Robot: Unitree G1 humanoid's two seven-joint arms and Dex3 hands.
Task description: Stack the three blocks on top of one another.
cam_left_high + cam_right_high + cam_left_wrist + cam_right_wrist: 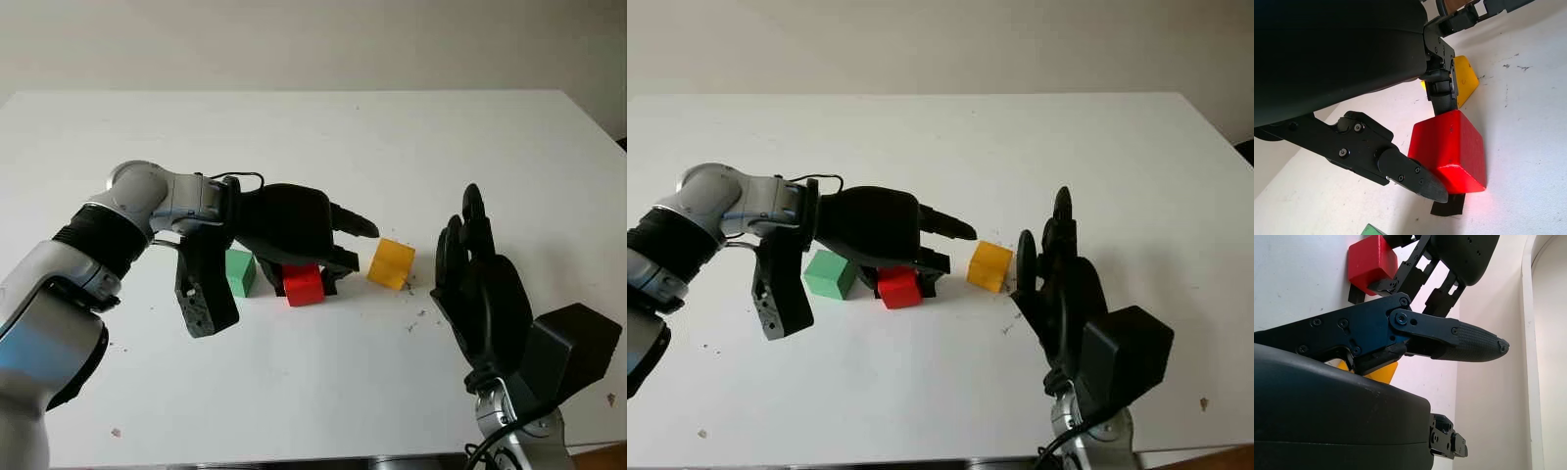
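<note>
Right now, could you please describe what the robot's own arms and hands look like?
The left arm has silver-grey rounded shells with black ribbed joint bands and a thin black cable looping at the wrist. The left robot hand is glossy black with a bulbous shell and screwed, jointed finger links. The right robot hand is also black, with textured fingertip pads, above a boxy black wrist module.

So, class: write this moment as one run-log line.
left hand: closed around red block, on table | right hand: open, right of yellow block | green block: untouched | stack: not started
</note>
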